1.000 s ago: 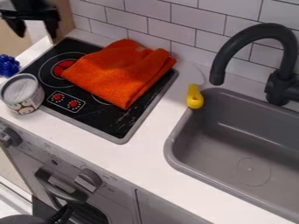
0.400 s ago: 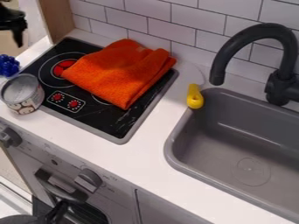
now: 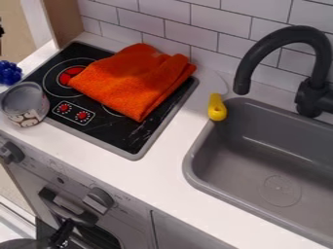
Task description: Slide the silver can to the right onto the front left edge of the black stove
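Showing as a narrow black sliver at the upper left edge of the view, the gripper (image 3: 1, 30) is well apart from the orange cloth; whether it is released, clenched or grasping anything cannot be told from the part that shows. Nearest to it is the knobbly blue object (image 3: 9, 73), on the white countertop (image 3: 162, 168) at the left edge of the view, beside the hob. Just in front of this lies the position of the can (image 3: 25, 105), standing upright at the left front side of the hob, with a grey top and a pictorial label; whether it touches the hob's rim cannot be told. The black hob (image 3: 135, 156) bears red ring markings and two red dial markings. The orange cloth (image 3: 130, 80) lies folded in loose layers over its rear and right portions, one corner pointing toward the front. To the right, the yellow object (image 3: 216, 108) rests at the rear left corner of the grey sink (image 3: 276, 160), beneath and left of the curved black faucet (image 3: 286, 36). White tiles (image 3: 214, 29) line the wall behind. Below the countertop, the grey oven front carries round knobs (image 3: 99, 199) and a dark handle (image 3: 65, 209)
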Tool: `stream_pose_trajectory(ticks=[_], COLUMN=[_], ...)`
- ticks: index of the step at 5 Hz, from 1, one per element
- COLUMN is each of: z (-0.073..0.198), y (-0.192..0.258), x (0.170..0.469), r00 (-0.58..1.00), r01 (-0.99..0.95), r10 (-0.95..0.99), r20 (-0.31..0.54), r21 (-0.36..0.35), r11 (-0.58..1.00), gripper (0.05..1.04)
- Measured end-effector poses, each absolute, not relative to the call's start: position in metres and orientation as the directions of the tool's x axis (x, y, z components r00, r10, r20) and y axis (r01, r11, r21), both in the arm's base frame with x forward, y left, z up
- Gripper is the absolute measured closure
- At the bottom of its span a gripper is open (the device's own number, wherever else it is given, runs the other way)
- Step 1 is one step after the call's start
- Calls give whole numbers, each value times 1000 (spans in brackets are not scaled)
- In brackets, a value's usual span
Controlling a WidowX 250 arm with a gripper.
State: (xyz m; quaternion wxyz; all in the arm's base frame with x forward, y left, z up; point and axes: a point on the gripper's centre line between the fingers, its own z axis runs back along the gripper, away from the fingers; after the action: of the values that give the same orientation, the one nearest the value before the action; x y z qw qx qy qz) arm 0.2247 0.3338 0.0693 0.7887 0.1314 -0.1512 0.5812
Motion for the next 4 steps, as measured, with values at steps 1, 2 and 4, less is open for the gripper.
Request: stream_pose_trajectory(ticks=[1,2,4], z=[58,49,33], y=[328,325,308], x=[213,208,207], r00=[145,51,-96], r01=[-989,-998,-992], r10=[914,926,936], r20=[379,373,340], r21=[24,-16,-113], r11=[147,61,-60], gripper=[87,87,87])
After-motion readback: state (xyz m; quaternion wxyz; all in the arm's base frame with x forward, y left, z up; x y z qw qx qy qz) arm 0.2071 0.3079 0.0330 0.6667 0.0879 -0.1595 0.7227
